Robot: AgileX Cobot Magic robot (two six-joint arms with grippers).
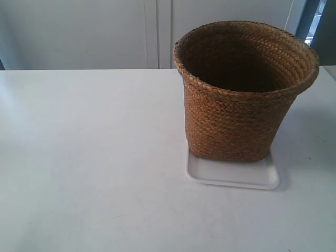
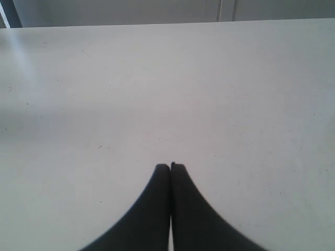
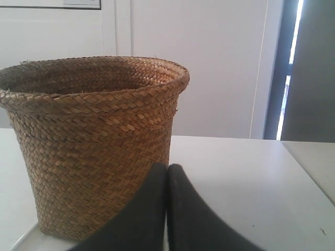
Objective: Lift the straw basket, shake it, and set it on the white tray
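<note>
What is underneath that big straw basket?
The straw basket stands on a white tray, which lies on the table. Only the tray's near strip and side edges show; the rest is hidden by the basket's base.

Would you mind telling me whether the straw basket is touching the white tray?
Touching. The exterior view shows the straw basket standing with its base on the white tray, no gap under it.

You had straw basket [image 1: 236, 121] upright on white tray [image 1: 231, 177], tray on table [image 1: 89, 168], right of ctr in ext. view.
</note>
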